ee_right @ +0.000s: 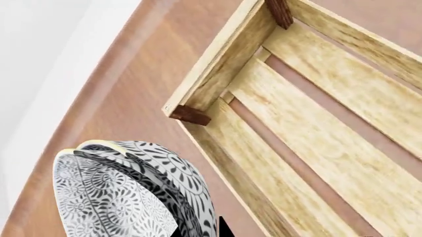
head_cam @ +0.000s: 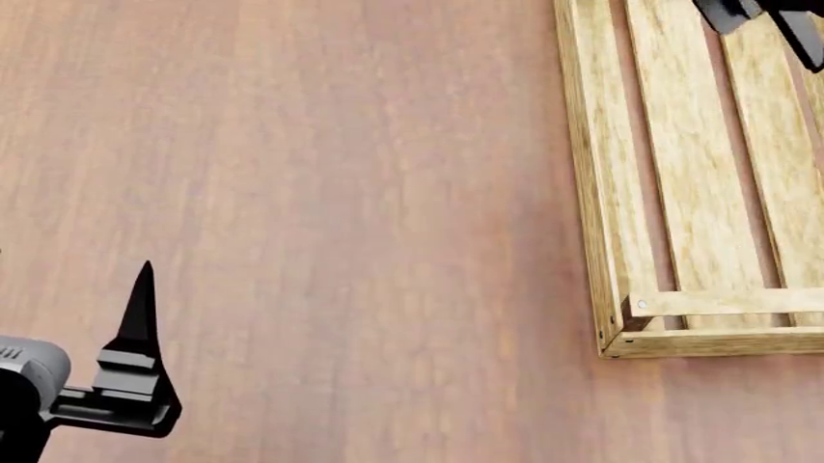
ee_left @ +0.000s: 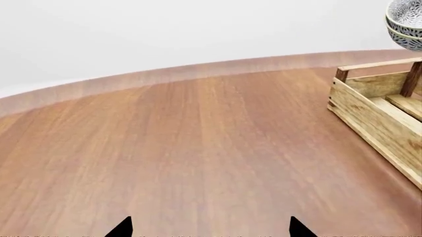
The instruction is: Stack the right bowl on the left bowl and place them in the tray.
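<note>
Head view: the tray (head_cam: 701, 183) lies on the wooden table (head_cam: 335, 193) toward the right, its slatted bottom bare where it shows, one corner and an end rail near the lower right. The left gripper (head_cam: 135, 318) sits low at the left over bare table, well apart from the tray; only one dark pointed finger is plain here. At the top right a dark piece of the right gripper (head_cam: 759, 19) reaches in above the tray's slats, too cropped to read.

In the left wrist view two black fingertips (ee_left: 122, 228) poke in at the frame's edge with a wide gap and nothing between them, so those jaws are released. Ahead of them is open table, then a corner of the tray (ee_left: 376, 113), and above that corner the stacked bowls (ee_left: 405, 22) hang in the air.

The right wrist view shows the two patterned bowls (ee_right: 125, 192), nested one inside the other and tilted, close to the camera and right by a dark fingertip (ee_right: 224, 228). They are above the table just outside the tray's corner (ee_right: 191, 114), not within its walls. The right jaws are clenched on the bowls.
</note>
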You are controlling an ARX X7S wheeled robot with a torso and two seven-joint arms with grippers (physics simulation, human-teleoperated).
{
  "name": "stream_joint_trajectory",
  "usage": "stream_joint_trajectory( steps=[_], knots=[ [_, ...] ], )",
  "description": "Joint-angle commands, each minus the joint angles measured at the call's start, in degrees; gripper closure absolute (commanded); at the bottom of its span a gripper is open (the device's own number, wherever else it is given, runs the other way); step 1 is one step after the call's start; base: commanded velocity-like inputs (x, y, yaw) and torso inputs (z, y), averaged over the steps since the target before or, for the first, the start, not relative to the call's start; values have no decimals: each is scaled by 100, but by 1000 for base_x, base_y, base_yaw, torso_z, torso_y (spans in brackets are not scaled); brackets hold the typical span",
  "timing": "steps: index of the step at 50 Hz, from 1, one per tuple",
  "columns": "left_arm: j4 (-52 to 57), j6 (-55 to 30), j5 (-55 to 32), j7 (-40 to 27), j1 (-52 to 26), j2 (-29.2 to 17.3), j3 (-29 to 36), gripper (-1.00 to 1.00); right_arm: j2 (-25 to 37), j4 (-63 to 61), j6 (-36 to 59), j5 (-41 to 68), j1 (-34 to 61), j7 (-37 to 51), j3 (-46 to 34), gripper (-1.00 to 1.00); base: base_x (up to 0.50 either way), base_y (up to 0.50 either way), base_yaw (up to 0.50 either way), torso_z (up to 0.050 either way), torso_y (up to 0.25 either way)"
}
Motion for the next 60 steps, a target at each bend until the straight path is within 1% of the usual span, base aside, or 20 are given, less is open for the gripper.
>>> stream_joint_trajectory(
  steps=[1, 4, 17, 25, 30, 38, 45, 48, 60],
  knots=[
    [-88, 94, 103, 133, 30, 101, -122, -100, 238, 32, -369, 49, -246, 94, 832, 100, 0, 0, 0, 0, 0],
    [-57, 74, 80, 122, 35, 84, -143, -100, 319, 32, -512, 24, -346, 207, 1053, 100, 0, 0, 0, 0, 0],
    [-96, 134, 68, 118, 60, 74, -129, -100, 530, 32, -802, -7, -605, 575, 1478, 100, 0, 0, 0, 1, 1],
    [-73, 85, 37, 89, 23, 58, -129, -100, 550, 32, -870, -7, -829, 765, 1682, 100, 0, 0, 0, 0, 1],
    [-75, 95, 30, 88, 15, 52, -115, -100, 587, 32, -1103, 10, -919, 965, 1935, 100, 0, 0, 0, 0, 0],
    [-84, 110, 7, 90, 24, 35, -115, -100, 672, 32, -1365, 44, -1141, 1228, 2887, 100, 0, 0, 0, 0, 1],
    [-83, 129, -3, 90, 38, 24, -96, -100, 699, 32, -1525, 25, -1239, 1251, 3351, 100, 0, 0, 0, 0, 0],
    [-70, 128, -16, 83, 46, 15, -106, -100, 708, 32, -1712, 6, -1269, 1329, 3441, 100, 0, 0, 0, 0, 3],
    [-110, 212, -63, 94, 122, 18, -129, -100, 632, 32, -1676, -67, -1250, 1359, 3288, 100, 0, 0, 0, 1, 1]
  ],
)
